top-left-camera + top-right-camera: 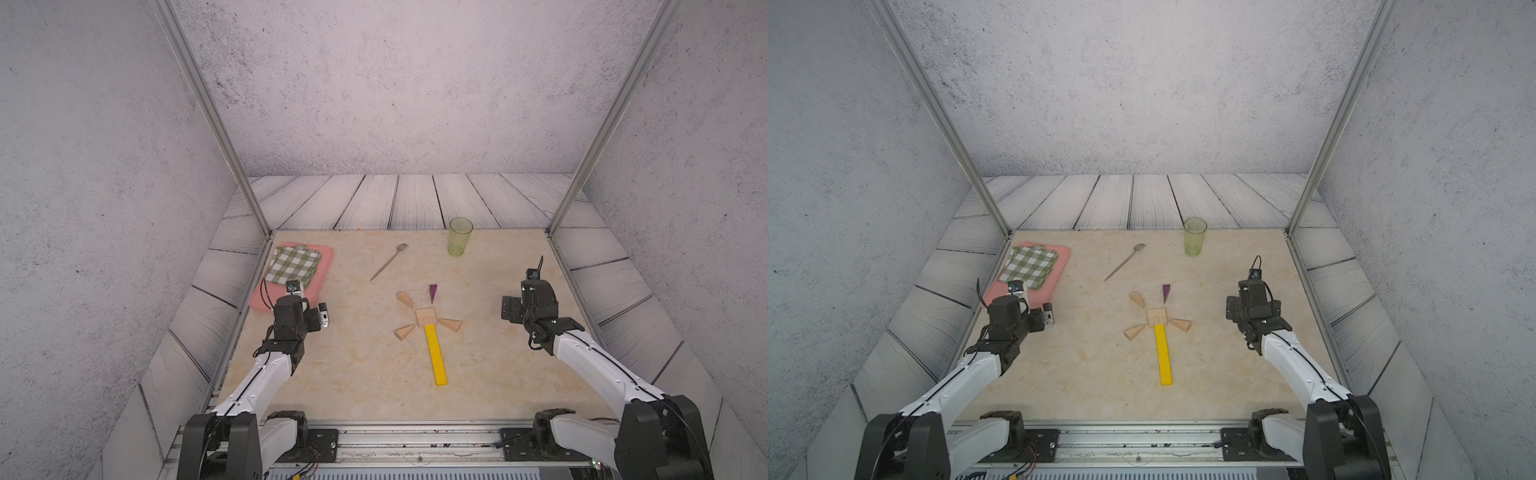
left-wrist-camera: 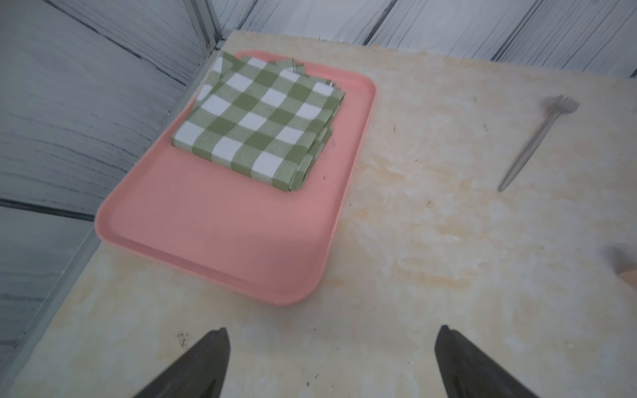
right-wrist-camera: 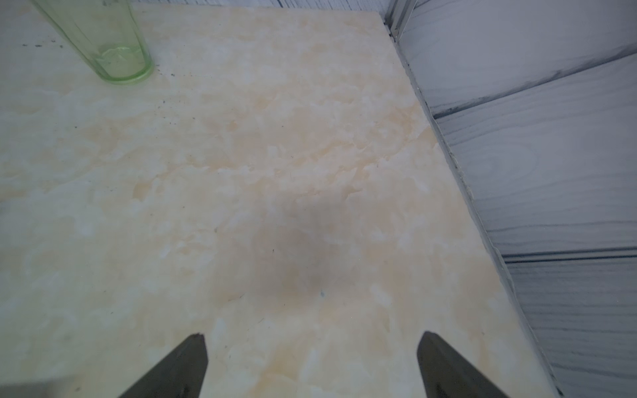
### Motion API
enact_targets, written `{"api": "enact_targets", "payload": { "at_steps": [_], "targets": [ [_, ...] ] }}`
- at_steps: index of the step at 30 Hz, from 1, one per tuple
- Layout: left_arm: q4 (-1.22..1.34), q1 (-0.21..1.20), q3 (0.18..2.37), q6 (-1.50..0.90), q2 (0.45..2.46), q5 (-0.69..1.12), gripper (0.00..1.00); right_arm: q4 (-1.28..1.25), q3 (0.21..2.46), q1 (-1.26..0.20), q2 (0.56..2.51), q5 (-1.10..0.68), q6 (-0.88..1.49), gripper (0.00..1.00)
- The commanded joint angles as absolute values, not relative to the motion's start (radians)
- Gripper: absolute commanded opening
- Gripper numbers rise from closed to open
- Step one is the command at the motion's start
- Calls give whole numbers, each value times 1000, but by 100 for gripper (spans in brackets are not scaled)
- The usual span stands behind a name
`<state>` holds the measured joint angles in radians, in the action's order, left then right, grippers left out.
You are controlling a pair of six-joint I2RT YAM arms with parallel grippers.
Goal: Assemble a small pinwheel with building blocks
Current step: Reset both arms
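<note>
In both top views the pinwheel lies flat in the middle of the table, built from the building blocks. Its pale wooden square centre [image 1: 426, 316] [image 1: 1157, 316] has a long yellow bar stem [image 1: 436, 354] running toward me. Round the square lie wooden wedges [image 1: 405, 299] [image 1: 451, 324] [image 1: 404, 332] and a purple wedge [image 1: 433, 293], each a little apart from it. My left gripper [image 2: 332, 331] hovers open over bare table just short of the tray, far left of the pinwheel. My right gripper [image 3: 312, 336] is open over bare table to the pinwheel's right. Neither holds anything.
A pink tray [image 1: 322, 286] [image 2: 206, 224] with a folded green checked cloth [image 1: 294, 266] [image 2: 262, 120] sits at the back left. A thin metal fork [image 1: 388, 262] [image 2: 527, 144] lies behind the pinwheel. A translucent green cup [image 1: 460, 237] [image 3: 113, 44] stands at the back right. Metal posts mark the back corners.
</note>
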<state>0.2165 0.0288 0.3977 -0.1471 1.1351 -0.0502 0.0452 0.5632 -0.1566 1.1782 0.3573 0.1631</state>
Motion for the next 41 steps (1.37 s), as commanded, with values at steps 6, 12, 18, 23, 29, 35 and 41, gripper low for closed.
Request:
{"api": "enact_targets", "payload": {
  "at_steps": [6, 12, 18, 23, 29, 35, 41],
  "targets": [
    [596, 17, 447, -26, 1343, -36, 100, -641, 435, -105, 1389, 366, 73, 99],
    [854, 0, 439, -8, 1560, -29, 98, -739, 452, -64, 1534, 273, 75, 99],
    [771, -15, 469, -20, 1550, -20, 98, -732, 458, -47, 1540, 235, 79, 99],
    [725, -14, 475, -17, 1527, -19, 98, -737, 454, -46, 1538, 235, 79, 99],
    [725, -12, 475, -15, 1526, -23, 98, -737, 455, -47, 1537, 234, 78, 99],
    [709, -14, 488, -17, 1537, -21, 98, -736, 455, -47, 1538, 235, 80, 99],
    [716, -14, 480, -17, 1529, -21, 98, -737, 454, -48, 1537, 235, 79, 99]
  ]
}}
